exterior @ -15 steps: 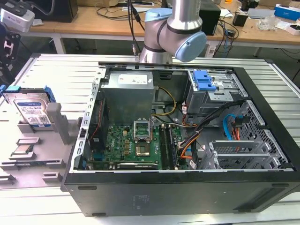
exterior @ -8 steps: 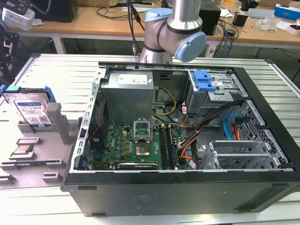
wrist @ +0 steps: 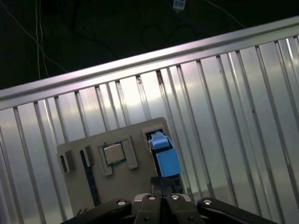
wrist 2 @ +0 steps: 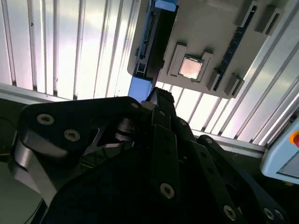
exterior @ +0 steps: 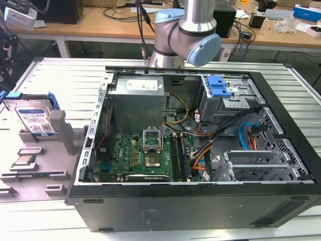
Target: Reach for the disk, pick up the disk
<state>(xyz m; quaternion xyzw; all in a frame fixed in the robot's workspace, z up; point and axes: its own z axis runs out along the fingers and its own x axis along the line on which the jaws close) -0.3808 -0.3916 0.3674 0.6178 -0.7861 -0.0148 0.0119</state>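
As the arm [exterior: 186,30] stands behind the open computer case [exterior: 200,203], the gripper [wrist: 161,186] points down over the ribbed table [wrist: 224,116], fingers pressed together | grey holder [wrist: 126,182] carries the CPU chip [wrist: 114,153] in a recess, the disk [wrist: 166,158] on edge in a slot | disk sits right below the fingertips, apart

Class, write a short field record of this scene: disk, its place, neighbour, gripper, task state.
disk: flat silver hard drive in bright blue plastic carrier
place: on edge in grey plastic fixture, exterior view's left
neighbour: small square silver CPU chip, flat on same fixture
gripper: black, above the fixture, apart from the disk
task state: disk not yet picked up
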